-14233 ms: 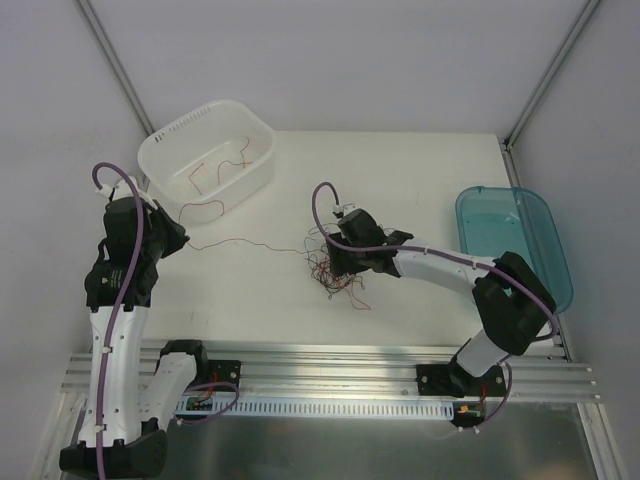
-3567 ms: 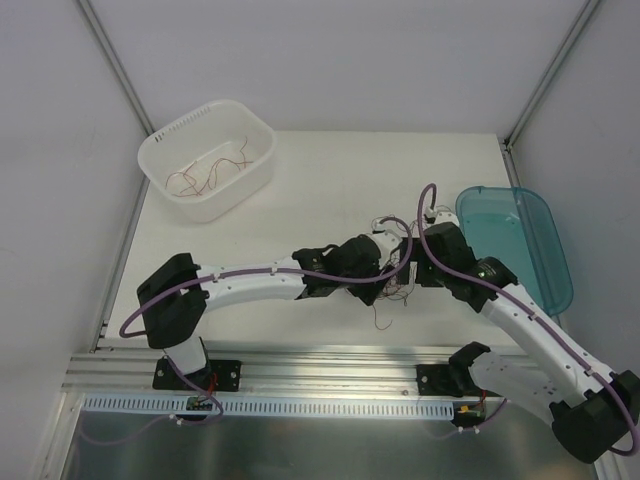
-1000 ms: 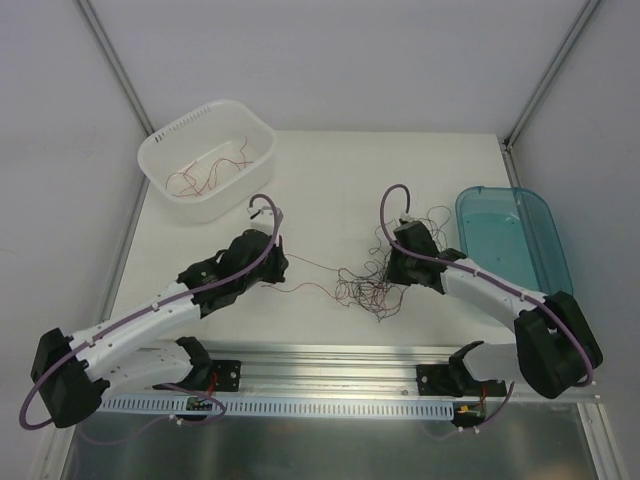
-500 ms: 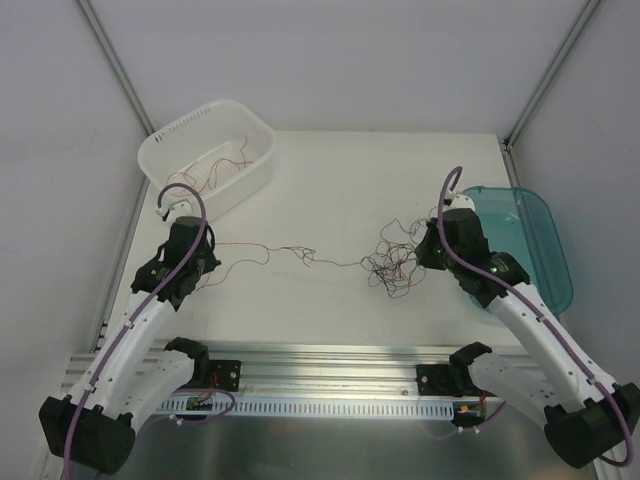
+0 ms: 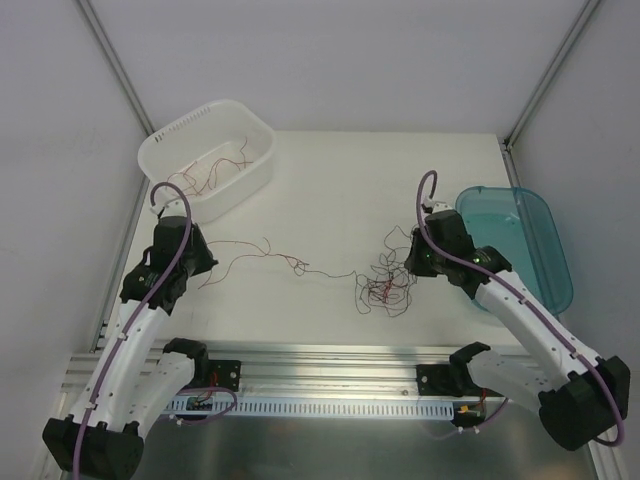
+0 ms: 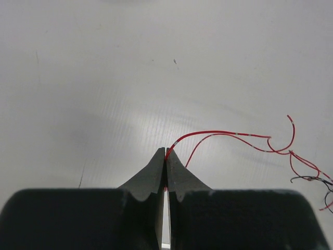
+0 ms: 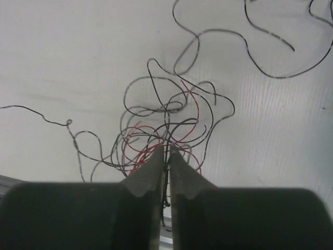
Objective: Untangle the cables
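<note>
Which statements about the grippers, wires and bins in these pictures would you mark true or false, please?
1. The left gripper is shut on a red wire. True.
2. The right gripper hangs wide open above the tangle. False: it is shut on strands of the tangle.
3. The white basket holds some wires. True.
4. The blue bin holds wires too. False: none show in it.

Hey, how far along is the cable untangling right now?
Done: a few red wires lie in the white basket. In hand: the left gripper is shut on one red wire drawn out sideways, while the right gripper pinches the tangle. Left: that tangle of red and black strands looks knotted, so most of the job.
</note>
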{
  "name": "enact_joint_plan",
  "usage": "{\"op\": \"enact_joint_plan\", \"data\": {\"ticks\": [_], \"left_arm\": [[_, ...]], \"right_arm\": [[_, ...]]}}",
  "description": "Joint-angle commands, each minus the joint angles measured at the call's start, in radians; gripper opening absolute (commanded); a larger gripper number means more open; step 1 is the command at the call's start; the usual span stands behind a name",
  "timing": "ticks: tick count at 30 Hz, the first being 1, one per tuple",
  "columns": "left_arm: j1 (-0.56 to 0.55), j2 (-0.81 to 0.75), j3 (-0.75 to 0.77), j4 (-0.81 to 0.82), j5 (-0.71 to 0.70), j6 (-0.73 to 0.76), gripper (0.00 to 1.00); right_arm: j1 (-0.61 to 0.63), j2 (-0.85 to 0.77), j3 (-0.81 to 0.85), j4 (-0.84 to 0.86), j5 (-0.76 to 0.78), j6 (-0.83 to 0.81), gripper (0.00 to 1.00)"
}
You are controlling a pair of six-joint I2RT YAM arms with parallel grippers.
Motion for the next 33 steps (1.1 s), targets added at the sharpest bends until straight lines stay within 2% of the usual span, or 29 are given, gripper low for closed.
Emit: {"op": "enact_joint_plan", "data": {"ticks": [1,3,4,7,9,15,20,24,28,33], "left_arm": [[0.003,-0.015,-0.012,0.009,0.108,0.048,0.00],[0.003,-0.010,-0.034,0.050,0.179,0.088,0.00],[0.003,-0.012,-0.051,0.063,0.220,0.102,0.00],[0.003,-0.009,-0.072,0.083,0.315,0.139,0.00],[0.003,-0.013,-0.085,0.092,0.351,0.152,0.00],[0.003,-0.015,-0.108,0.104,0.385,0.151,0.00],[0.003,-0.023,-0.111,0.107,0.375,0.148,0.00],[0.005,-0.044,-0.112,0.107,0.336,0.145,0.00],[0.002,-0.076,-0.114,0.106,0.253,0.146,0.00],[0.003,-0.098,-0.114,0.103,0.211,0.140,0.00]], "right_arm": [[-0.004,0.057,-0.021,0.011,0.006,0.006,0.15],[0.005,0.086,-0.023,0.017,-0.020,-0.002,0.34],[0.036,0.090,-0.011,0.027,-0.036,-0.008,0.48],[0.129,0.103,0.047,0.024,0.002,-0.042,0.64],[0.174,0.124,0.081,0.030,0.015,-0.069,0.70],[0.317,0.257,0.164,0.143,-0.131,-0.172,0.73],[0.383,0.492,0.248,0.166,-0.215,-0.240,0.73],[0.412,0.649,0.366,0.104,-0.180,-0.255,0.74],[0.439,0.756,0.391,0.088,-0.172,-0.255,0.73],[0.458,0.827,0.390,0.053,-0.085,-0.264,0.73]]}}
